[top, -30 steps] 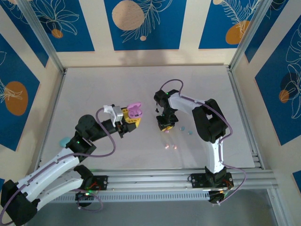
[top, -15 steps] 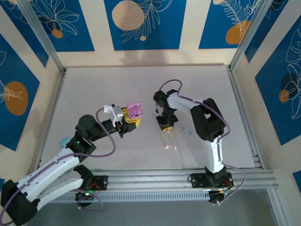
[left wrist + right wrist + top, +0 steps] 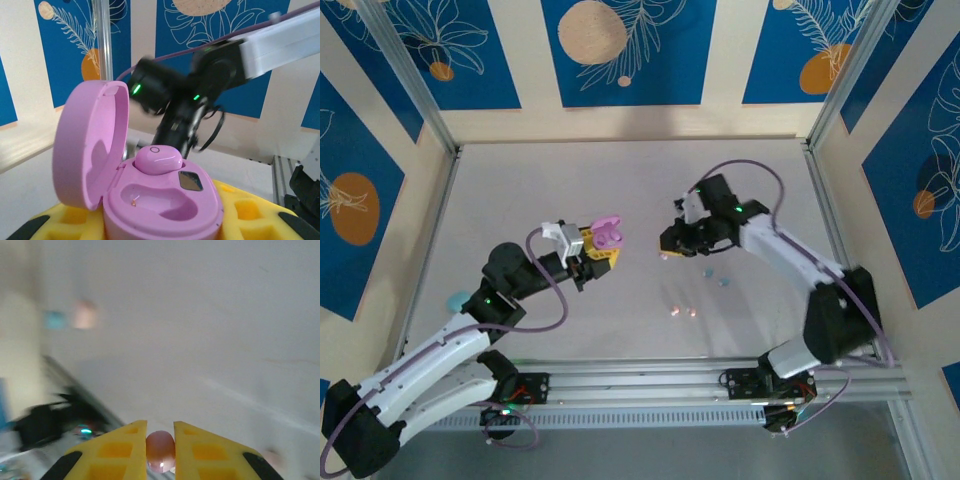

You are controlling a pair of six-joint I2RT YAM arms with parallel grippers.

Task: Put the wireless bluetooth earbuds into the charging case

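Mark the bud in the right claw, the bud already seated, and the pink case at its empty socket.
held bud [image 3: 160, 450], right wrist view, its rounded front face.
seated bud [image 3: 159, 160], left wrist view, its glossy top.
pink case [image 3: 150, 199], left wrist view, floor of its empty socket.

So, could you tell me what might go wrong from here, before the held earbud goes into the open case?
1. The earbud is pinched right at the tips of the right gripper, so it could slip out on the way.
2. The case in the left gripper has one free pocket beside a seated bud. A slightly off approach might knock that bud or the raised lid.
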